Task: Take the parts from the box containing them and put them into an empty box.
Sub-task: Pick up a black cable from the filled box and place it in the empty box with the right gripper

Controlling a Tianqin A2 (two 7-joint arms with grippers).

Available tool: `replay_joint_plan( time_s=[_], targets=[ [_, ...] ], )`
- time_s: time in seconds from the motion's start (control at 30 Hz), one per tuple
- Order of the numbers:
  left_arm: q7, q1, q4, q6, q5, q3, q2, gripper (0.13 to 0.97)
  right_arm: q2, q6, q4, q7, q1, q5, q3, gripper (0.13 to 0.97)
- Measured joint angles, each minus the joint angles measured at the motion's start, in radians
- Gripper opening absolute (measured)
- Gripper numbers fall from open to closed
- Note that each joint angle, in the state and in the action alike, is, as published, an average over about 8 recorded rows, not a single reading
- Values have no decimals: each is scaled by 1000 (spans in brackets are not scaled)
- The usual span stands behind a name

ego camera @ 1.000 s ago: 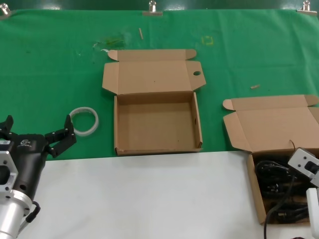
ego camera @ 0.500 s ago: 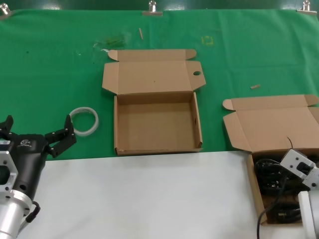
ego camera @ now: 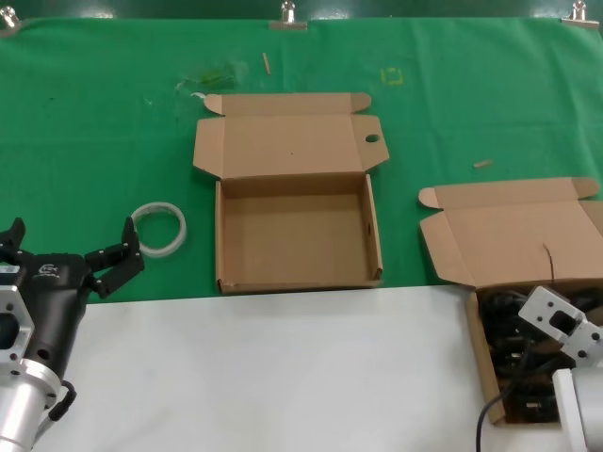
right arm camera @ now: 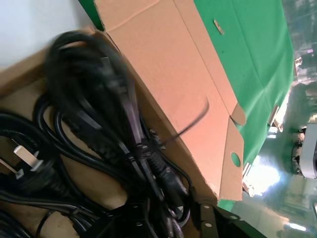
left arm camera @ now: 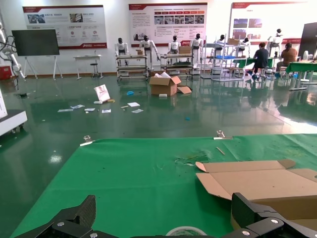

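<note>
Your right tool [right arm camera: 163, 218] has moved further over the cables [right arm camera: 99, 129] in the full box [ego camera: 528, 254], at your right; its grip can't be judged. Your left tool [ego camera: 66, 259] waits open. The empty box [ego camera: 298, 273] sits centre.

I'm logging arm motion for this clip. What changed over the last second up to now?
The right arm, at the box of cables, slid toward the robot's left and lower over the black power cables; the right gripper is down among them, grasp unclear. That box's lid shifted slightly. The left gripper, open, the white ring and the empty box stayed put.
</note>
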Motion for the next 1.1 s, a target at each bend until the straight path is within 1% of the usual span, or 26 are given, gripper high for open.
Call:
replay_joint_plan(
  time_s=[0.07, 0.1, 0.37, 0.57, 0.9, 1.1],
  targets=[
    [0, 0, 0, 0, 0, 0, 0, 966, 0, 2, 3, 4, -3, 0, -4, 347],
    [0, 0, 0, 0, 0, 0, 0, 966, 0, 3, 5, 6, -5, 0, -6, 347],
    [0, 0, 0, 0, 0, 0, 0, 966, 0, 21, 34, 20, -22, 0, -24, 234],
    [0, 0, 0, 0, 0, 0, 0, 966, 0, 60, 92, 29, -43, 0, -55, 228],
    [0, 0, 0, 0, 0, 0, 0, 966, 4, 151, 230, 50, -71, 0, -139, 206],
    [0, 0, 0, 0, 0, 0, 0, 966, 4, 186, 272, 53, -75, 0, -166, 203]
  ],
)
